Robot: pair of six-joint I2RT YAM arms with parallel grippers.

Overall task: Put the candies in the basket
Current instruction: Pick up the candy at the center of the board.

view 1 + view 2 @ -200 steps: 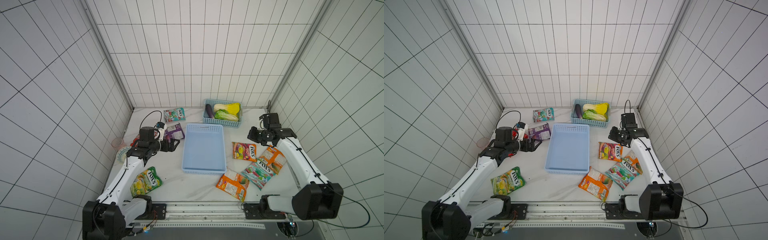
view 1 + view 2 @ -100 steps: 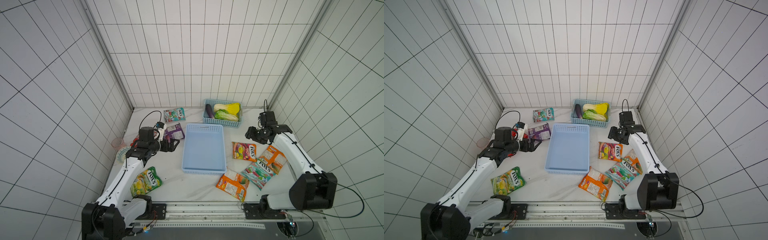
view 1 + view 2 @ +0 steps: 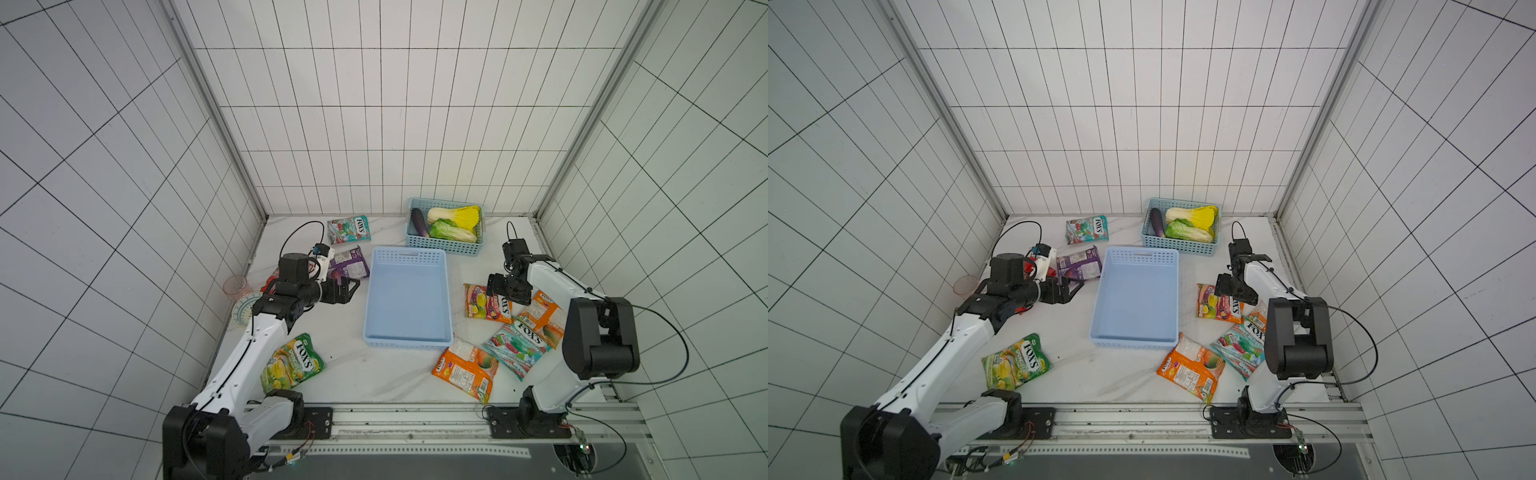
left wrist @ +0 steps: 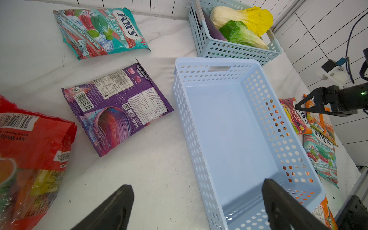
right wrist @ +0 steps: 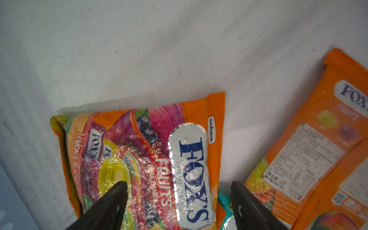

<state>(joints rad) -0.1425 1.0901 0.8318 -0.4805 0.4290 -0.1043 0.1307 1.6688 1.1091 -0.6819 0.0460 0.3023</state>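
Since the earlier frame the right hand (image 3: 500, 291) has come in over the candies and spread its jaws from shut; the left hand (image 3: 343, 291) has scarcely shifted. The right hand now stands wide open and empty, its fingers straddling the orange fruits bag (image 5: 159, 155), which lies flat on the counter (image 3: 345, 374) directly beneath it; whether they touch it cannot be told. Just past that hand's outer side lie a second orange bag (image 3: 542, 311) and a teal bag (image 3: 515, 347), with a third orange bag (image 3: 465, 368) back toward the arm's base. The left hand is fully open, also empty, and points toward the basket (image 3: 409, 343), which sits between the two hands and holds nothing. Ahead of the left hand lie the purple bag (image 4: 117, 107) and a far teal bag (image 4: 99, 29); beside it lies a red bag (image 4: 29, 149); behind it, by its arm, a green-yellow bag (image 3: 293, 361). Judged progress: nothing delivered; all eight bags remain, with the first pick apparently beginning.
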